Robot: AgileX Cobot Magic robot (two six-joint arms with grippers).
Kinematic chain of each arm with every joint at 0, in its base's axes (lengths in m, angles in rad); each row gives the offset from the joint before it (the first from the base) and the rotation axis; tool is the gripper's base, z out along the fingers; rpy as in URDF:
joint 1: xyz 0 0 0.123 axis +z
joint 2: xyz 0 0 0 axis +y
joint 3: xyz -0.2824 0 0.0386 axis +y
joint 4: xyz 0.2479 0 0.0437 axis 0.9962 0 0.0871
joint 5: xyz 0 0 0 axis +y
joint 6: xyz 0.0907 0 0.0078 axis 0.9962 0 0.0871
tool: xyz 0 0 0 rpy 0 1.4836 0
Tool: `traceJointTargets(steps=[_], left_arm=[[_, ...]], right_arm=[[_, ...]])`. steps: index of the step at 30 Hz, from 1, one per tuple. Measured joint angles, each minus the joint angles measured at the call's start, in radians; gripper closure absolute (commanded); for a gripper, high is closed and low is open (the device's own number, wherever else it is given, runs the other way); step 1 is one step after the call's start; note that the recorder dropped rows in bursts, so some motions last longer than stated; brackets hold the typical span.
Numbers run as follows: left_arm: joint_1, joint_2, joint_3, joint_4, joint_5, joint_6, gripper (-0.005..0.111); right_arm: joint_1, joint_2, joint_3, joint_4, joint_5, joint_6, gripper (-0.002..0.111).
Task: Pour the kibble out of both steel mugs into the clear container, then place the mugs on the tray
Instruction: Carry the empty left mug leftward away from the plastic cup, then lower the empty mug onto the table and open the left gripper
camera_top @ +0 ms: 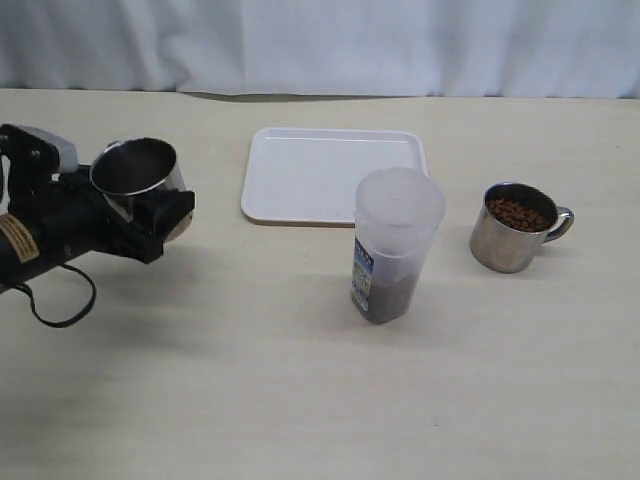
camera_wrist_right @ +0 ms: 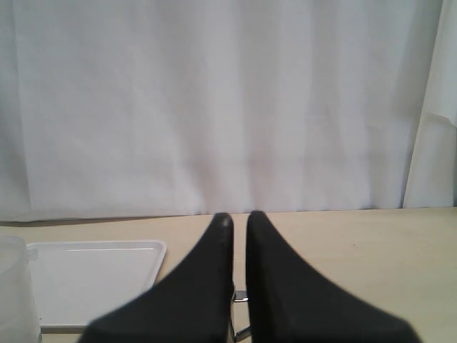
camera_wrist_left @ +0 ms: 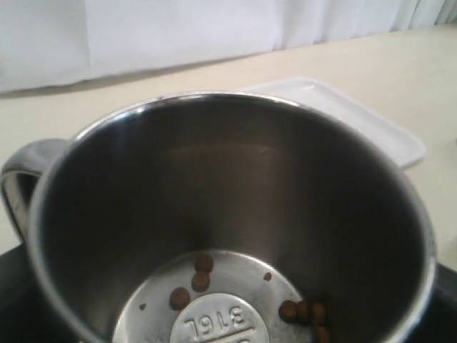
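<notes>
The left tool (camera_top: 150,210) is clamped on a nearly empty steel mug (camera_top: 135,175) above the desk's left edge. The clear container (camera_top: 395,245), mid-desk, holds kibble (camera_top: 385,295). The second mug (camera_top: 515,225), right, is still full. The right tool (camera_wrist_right: 239,218) is closed, empty. The tray (camera_top: 310,175) is bare; the approach is unobstructed.

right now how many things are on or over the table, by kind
shiny stainless-steel mugs: 2, one held up in the left jaws, a few pellets left inside, and one full of kibble on the table
tall translucent plastic container: 1
flat white rectangular tray: 1
total: 4
</notes>
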Motion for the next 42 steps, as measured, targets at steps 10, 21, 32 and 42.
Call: traceJointTargets(steps=[10, 21, 32, 42], left_arm=[[0.0, 0.14, -0.012, -0.026, -0.012, 0.129, 0.107], [0.002, 0.161, -0.049, -0.019, 0.148, 0.121, 0.107], [0.002, 0.227, -0.055, -0.004, 0.024, 0.119, 0.055], [0.002, 0.233, -0.055, 0.034, 0.025, 0.119, 0.008]], right_arm=[[0.0, 0.0, 0.0, 0.0, 0.0, 0.0, 0.103], [0.0, 0.0, 0.0, 0.0, 0.0, 0.0, 0.103], [0.0, 0.0, 0.0, 0.0, 0.0, 0.0, 0.103], [0.0, 0.0, 0.0, 0.0, 0.0, 0.0, 0.103]])
